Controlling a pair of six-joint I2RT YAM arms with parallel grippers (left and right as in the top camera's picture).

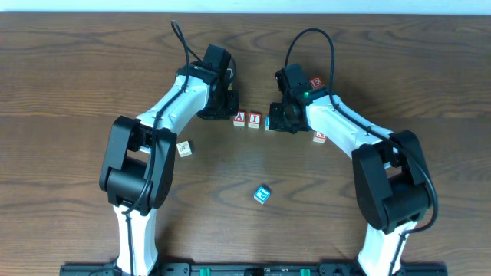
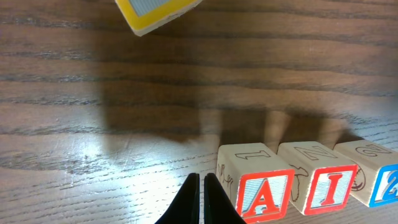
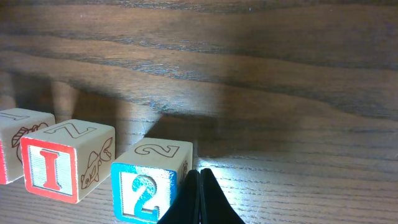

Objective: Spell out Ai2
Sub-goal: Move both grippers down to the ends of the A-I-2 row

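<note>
In the overhead view, the left gripper [image 1: 227, 113] is hovering just to the left of the A block [image 1: 239, 119], and the right gripper [image 1: 276, 121] is sitting at the right end of the same row, covering most of the 2 block there. The I block [image 1: 254, 119] is lying just beside the A block, between the two grippers. On the wooden table [image 1: 77, 61], a blue block [image 1: 263, 194] and a cream block [image 1: 184, 149] are lying well apart from the row, and a red block [image 1: 317, 80] is resting behind the right arm.

In the left wrist view, the left gripper [image 2: 201, 178] is showing its fingers pressed together with nothing between them, just left of the A block [image 2: 261, 194]. The I block [image 2: 323, 185] and the 2 block [image 2: 380, 180] are lining up to its right, reading A, I, 2. A yellow-edged block [image 2: 155, 12] is peeking in at the top.

In the right wrist view, the right gripper [image 3: 199, 175] is likewise closed and empty, its tips just beside the right face of the 2 block [image 3: 149, 186]. The I block [image 3: 65, 162] is standing next to it, and only an edge of the A block [image 3: 15, 143] is showing at the left.
</note>
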